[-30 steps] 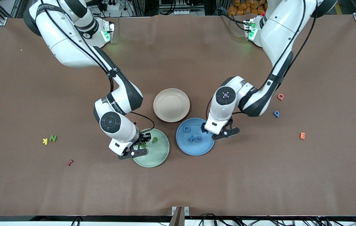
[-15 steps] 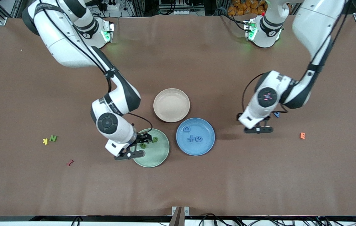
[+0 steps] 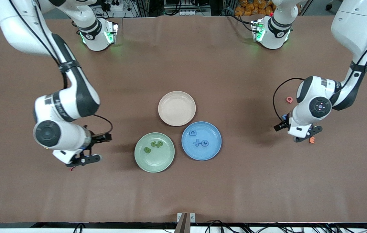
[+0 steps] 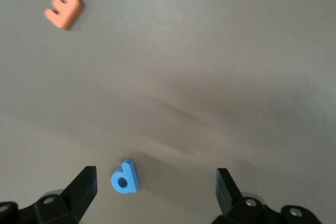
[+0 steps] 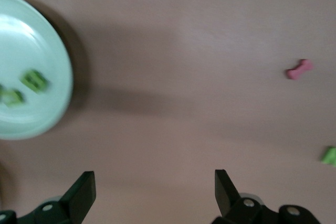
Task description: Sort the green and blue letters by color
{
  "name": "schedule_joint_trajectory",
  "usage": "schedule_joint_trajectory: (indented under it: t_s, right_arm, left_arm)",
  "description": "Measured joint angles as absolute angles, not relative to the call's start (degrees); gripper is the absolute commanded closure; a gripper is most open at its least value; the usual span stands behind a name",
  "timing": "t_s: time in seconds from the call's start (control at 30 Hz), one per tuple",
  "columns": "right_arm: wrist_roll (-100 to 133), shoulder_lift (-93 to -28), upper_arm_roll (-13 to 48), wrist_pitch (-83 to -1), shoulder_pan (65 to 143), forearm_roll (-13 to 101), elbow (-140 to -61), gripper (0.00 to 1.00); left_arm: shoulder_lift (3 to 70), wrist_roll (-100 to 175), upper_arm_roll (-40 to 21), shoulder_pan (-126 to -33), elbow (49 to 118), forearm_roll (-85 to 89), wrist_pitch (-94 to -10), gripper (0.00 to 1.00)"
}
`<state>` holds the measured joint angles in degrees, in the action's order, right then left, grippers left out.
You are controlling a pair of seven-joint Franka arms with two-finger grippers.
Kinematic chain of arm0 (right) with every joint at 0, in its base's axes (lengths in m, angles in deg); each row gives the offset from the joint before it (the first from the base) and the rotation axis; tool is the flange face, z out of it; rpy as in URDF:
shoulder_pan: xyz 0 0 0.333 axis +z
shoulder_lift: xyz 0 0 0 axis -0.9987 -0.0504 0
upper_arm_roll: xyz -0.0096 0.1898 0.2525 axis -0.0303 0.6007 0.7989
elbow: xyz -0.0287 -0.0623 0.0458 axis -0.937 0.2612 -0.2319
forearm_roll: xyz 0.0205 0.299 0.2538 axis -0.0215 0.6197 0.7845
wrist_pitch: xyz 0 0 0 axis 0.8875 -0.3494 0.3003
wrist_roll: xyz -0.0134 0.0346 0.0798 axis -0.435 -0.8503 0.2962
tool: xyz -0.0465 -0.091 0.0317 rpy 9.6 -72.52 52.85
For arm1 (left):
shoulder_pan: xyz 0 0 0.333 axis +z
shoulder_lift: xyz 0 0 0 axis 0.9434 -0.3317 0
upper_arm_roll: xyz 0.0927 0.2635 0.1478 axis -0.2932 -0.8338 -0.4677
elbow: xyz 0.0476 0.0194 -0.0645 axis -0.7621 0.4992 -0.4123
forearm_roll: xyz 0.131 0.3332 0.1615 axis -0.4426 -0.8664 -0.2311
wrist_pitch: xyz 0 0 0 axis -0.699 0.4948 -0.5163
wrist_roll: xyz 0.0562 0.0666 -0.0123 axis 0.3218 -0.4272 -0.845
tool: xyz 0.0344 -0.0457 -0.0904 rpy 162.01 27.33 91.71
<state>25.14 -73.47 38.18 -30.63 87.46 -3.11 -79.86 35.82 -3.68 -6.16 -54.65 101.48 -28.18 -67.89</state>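
Both hands are wide and empty: the left hand (image 4: 152, 192) hovers over the stray blue P (image 4: 125, 177) to collect it, while the right hand (image 5: 152, 192) hangs over bare tabletop (image 3: 183, 194) beside the green plate (image 3: 167, 161), presumably heading for the last green letter (image 5: 329, 155).

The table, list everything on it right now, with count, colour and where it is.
Green plate: one, nearest the front camera, holding three green letters.
Blue plate: one, beside the green plate, holding three blue letters.
Beige plate: one, farther from the camera.
Blue P: one, under the left gripper.
Orange E: one, near it.
Pink Q: one, left arm's end.
Red piece: one, right arm's end.
Green letter: one, near it.
Left gripper: open.
Right gripper: open.
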Motion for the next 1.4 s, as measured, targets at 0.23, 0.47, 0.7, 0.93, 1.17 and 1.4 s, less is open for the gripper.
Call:
schedule_joint_trajectory:
  t_s: [0.23, 0.47, 0.7, 0.93, 1.17, 1.4]
  right_arm:
    - [10.4, -70.4, 38.1, -31.5, 82.2, -3.2, -85.8, 0.00]
    - [-3.1, -69.0, 38.0, -37.3, 78.7, -4.3, -91.5, 0.00]
    - [-18.1, -68.3, 37.9, -45.5, 73.5, -4.5, -97.1, 0.00]
    - [-29.7, -68.3, 37.9, -50.4, 70.1, -4.5, -100.2, 0.00]
    - [-38.8, -68.2, 37.9, -57.3, 67.8, -4.5, -103.7, 0.01]
    - [-47.1, -68.2, 37.8, -63.2, 64.6, -4.5, -107.8, 0.02]
  left_arm:
    - [35.6, -10.1, -6.0, -54.3, 101.2, -28.2, -68.3, 0.00]
    - [35.9, -11.9, -5.9, -53.3, 104.8, -28.2, -75.0, 0.00]
    - [37.3, -13.6, -5.9, -50.9, 110.6, -28.2, -82.4, 0.00]
    - [38.1, -16.0, -5.8, -50.5, 113.0, -28.2, -83.3, 0.00]
    - [38.4, -16.1, -5.8, -49.1, 115.8, -28.2, -86.3, 0.00]
    - [38.5, -16.1, -5.9, -47.2, 119.0, -29.0, -90.3, 0.00]
